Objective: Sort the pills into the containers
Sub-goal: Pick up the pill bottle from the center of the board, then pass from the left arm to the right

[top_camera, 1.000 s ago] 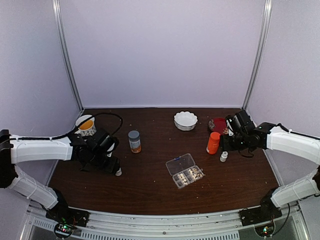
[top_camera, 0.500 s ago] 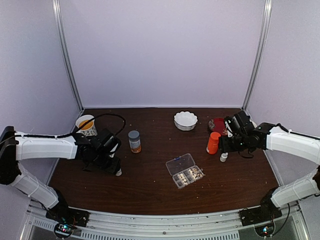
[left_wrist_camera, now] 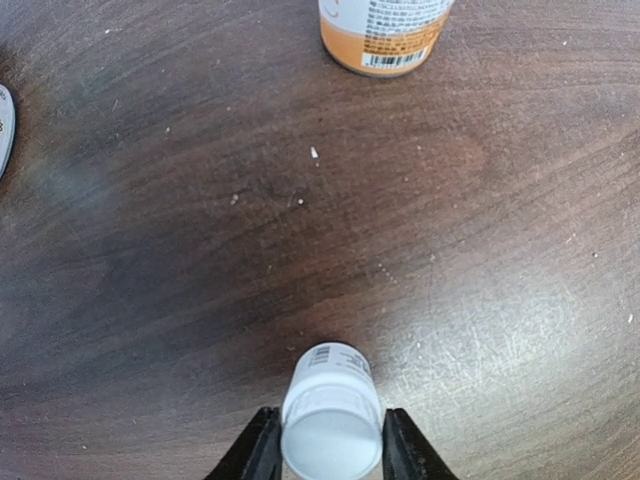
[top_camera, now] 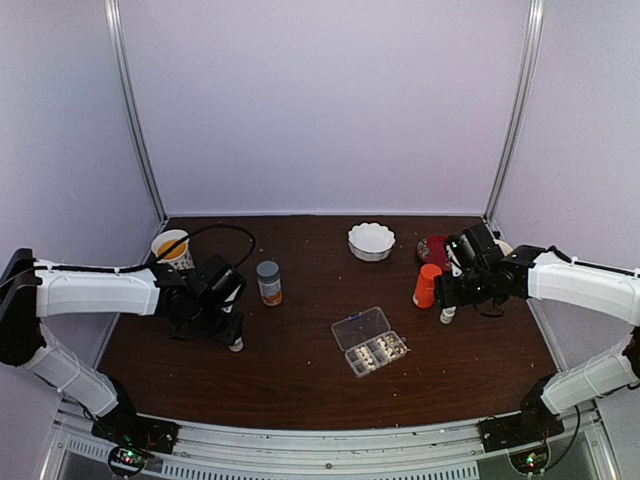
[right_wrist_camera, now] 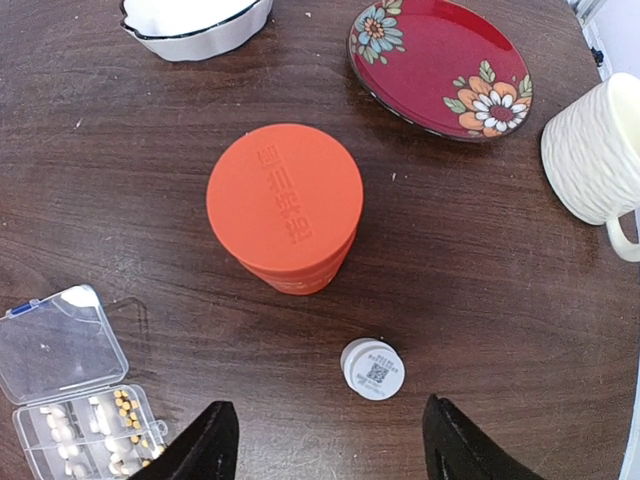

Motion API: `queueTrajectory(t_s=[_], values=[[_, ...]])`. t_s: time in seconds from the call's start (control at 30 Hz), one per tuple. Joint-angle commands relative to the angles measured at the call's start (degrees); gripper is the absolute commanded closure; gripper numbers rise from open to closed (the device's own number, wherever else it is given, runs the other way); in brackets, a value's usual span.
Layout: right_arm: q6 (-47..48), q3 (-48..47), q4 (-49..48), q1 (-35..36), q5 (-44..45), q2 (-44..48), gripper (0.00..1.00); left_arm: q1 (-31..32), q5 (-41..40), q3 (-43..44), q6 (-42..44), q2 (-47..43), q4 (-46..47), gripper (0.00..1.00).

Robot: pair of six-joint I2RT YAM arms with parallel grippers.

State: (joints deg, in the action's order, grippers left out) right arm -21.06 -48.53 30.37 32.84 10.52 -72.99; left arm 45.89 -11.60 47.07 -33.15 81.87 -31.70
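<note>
The left gripper [left_wrist_camera: 331, 448] is clamping a small white bottle [left_wrist_camera: 332, 418], its fingertips on either side of the cap. The right gripper [right_wrist_camera: 330, 445] is hanging wide over a white vial [right_wrist_camera: 372, 368]. Pills [right_wrist_camera: 62, 440] are lying in the half-cropped pill box [right_wrist_camera: 55, 340].

Two small white bottles [top_camera: 236, 345] and two pale mugs [right_wrist_camera: 590, 150] are counted; one each of orange bottle [right_wrist_camera: 285, 205], grey-capped labelled bottle [top_camera: 268, 282], white scalloped bowl [top_camera: 371, 233], red floral plate [right_wrist_camera: 440, 60], clear plastic pill box [top_camera: 360, 327].
</note>
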Motion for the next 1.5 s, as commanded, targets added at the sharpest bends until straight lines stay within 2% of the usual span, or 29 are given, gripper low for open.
queueTrajectory(t_s=[0.0,0.17,0.37,0.6,0.83,0.97,1.1,1.23,1.33,1.47], values=[[0.32,-1.42,-0.06,0.55,0.82,-0.23,0.34,0.52,-0.73,1.91,-0.18,0.71,-0.01,0.70],[0.47,-1.34,-0.40,0.98,0.52,0.40,0.34,0.89,-0.86,2.87,-0.16,0.65,-1.79,0.82],[2.05,-0.94,-2.43,3.81,-2.41,3.52,0.34,2.96,0.63,6.03,0.43,-3.31,-4.46,0.85],[0.48,1.81,-13.48,14.91,-10.04,8.77,0.35,3.42,15.47,9.33,-1.50,-12.30,-2.27,0.86],[-4.97,4.63,-31.00,26.80,-15.17,12.69,0.35,3.42,28.25,10.30,-9.05,-21.27,6.15,0.86],[-4.95,5.05,-41.01,32.89,-14.89,12.58,0.31,3.41,33.76,10.32,-14.25,-24.11,12.03,0.87],[-9.77,3.06,-47.55,34.03,-17.45,9.42,0.29,3.42,39.01,10.41,-18.89,-24.93,17.92,0.88],[-14.64,2.12,-56.95,34.56,-21.29,4.96,0.15,3.50,41.91,9.73,-21.26,-25.02,23.05,0.88],[-15.92,-0.19,-58.29,34.59,-23.29,1.82,0.07,3.50,42.33,8.52,-22.58,-25.22,26.31,0.89],[-16.42,-4.04,-58.12,34.69,-25.44,-1.70,0.13,3.57,44.09,7.16,-24.78,-24.72,31.21,0.89]])
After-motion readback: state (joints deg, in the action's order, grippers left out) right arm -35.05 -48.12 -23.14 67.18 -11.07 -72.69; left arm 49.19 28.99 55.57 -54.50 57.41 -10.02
